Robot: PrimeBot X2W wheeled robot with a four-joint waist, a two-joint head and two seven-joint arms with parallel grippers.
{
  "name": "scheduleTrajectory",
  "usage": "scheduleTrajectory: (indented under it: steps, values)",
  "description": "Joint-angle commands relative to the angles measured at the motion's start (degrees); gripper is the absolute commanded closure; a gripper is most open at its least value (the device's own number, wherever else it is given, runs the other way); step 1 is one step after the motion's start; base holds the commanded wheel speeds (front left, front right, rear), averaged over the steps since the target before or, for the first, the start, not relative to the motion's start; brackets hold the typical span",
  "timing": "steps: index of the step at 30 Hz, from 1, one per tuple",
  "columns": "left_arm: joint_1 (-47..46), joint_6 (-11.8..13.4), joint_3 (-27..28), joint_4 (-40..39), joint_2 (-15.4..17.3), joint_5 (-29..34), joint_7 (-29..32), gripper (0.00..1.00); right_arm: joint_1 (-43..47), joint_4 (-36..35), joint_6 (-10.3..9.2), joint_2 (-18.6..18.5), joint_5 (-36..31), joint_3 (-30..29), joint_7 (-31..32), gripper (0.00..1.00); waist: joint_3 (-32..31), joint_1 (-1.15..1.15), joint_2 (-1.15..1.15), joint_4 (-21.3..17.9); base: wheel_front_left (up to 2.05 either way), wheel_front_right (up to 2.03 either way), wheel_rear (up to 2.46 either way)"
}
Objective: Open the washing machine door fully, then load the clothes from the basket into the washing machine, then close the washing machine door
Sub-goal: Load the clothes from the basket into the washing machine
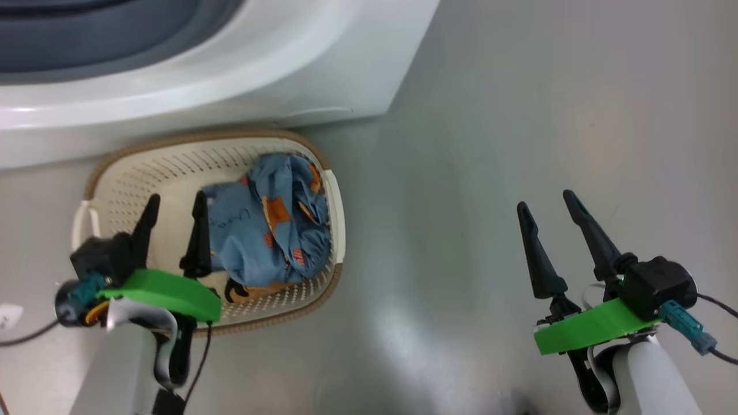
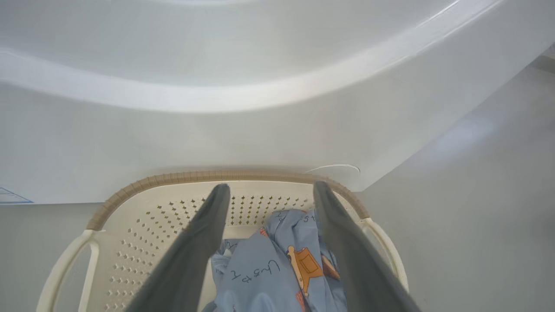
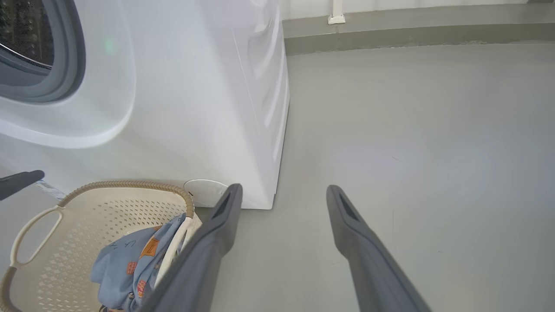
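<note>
A small cream perforated plastic basket [image 1: 202, 138] with a brown woven-look rim and white side handles is set on the grey floor [image 1: 490, 144]. The big white front-loading washing machine [image 1: 230, 75] is seen right behind the basket, and its grey-blue gasket ring [image 3: 65, 86] is seen above the basket in the right wrist view. The clothes [image 1: 271, 230], soft light blue fabric with orange-brown prints, are heaped in the right half of the basket. The left tool [image 1: 177, 196] is held over the left half of the basket, released, its dark fingers spread with nothing gripped; the inner finger is just beside the clothes, and contact cannot be told. The right tool [image 1: 545, 199] is held well to the right of the basket over the floor, also released and empty
</note>
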Motion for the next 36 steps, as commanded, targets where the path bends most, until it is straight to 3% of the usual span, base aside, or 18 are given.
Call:
scheduleTrajectory:
  steps: [1, 9, 24, 36]
  values:
    - [-1.52, -0.11, 1.12, 0.84, 2.14, -0.54, -0.31, 0.0, -0.29, -1.6, 0.09, -0.08, 0.88, 1.52, -0.27, 0.0, 6.31, 0.0, 0.0, -3.23, 0.0, 0.0, 0.0]
    - [-7.63, -0.11, 0.1, 11.03, 3.59, -6.73, -0.31, 0.0, -1.84, -2.83, 0.09, -0.08, 1.75, 2.41, -0.27, 0.0, 10.74, 0.0, 0.0, -4.94, 0.0, 0.0, 0.0]
    - [-17.61, -0.12, -11.94, 31.95, 8.96, -14.97, 1.13, 0.0, -3.26, -3.81, 0.09, -0.08, 3.98, 4.24, -0.27, 0.0, 15.82, 0.0, 0.0, -8.07, 0.0, 0.0, 0.0]
    - [-25.7, -0.1, -14.29, 42.98, 11.69, -16.87, 5.92, 0.0, -2.96, -4.01, 0.09, -0.08, 6.35, 5.52, -0.27, 0.0, 18.58, 0.0, 0.0, -11.44, 0.0, 0.0, 0.0]
